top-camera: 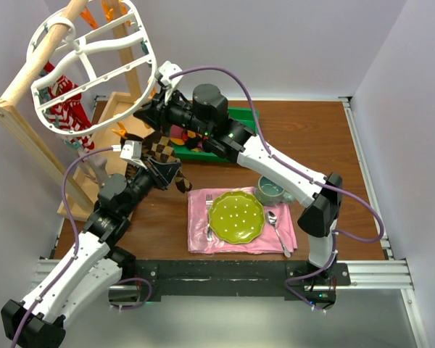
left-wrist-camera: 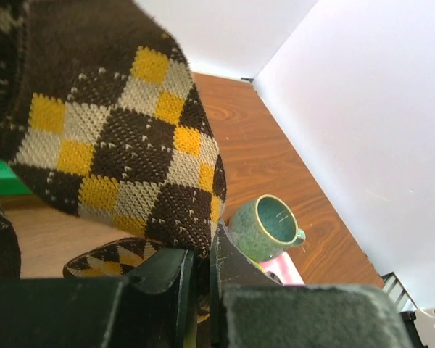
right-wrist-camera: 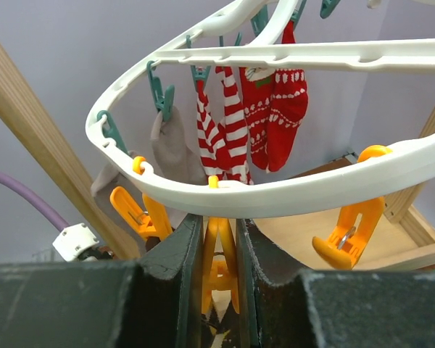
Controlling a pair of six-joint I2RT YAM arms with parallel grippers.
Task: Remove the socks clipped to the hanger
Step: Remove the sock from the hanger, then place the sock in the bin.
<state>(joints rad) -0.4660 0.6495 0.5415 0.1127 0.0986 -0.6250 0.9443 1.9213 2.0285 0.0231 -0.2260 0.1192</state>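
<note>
Under the near rim of the white hanger (right-wrist-camera: pixel 297 194), the right claw (right-wrist-camera: pixel 219 226) is clasping an orange clip (right-wrist-camera: pixel 220 272), its fingers sitting narrowly apart against both sides. Just beside it, the left claw (left-wrist-camera: pixel 201 255) is pinching the brown-and-yellow argyle sock (left-wrist-camera: pixel 116 145) almost fully closed, above the tabletop (left-wrist-camera: pixel 261 159). Farther back, a striped sock (right-wrist-camera: pixel 216 138), a red sock (right-wrist-camera: pixel 275 109) and a grey sock (right-wrist-camera: pixel 172 148) are hanging from teal clips (right-wrist-camera: pixel 163 98).

No word, label, brand or number can be read on the socks (right-wrist-camera: pixel 275 101), the hanger (right-wrist-camera: pixel 333 54) or elsewhere
</note>
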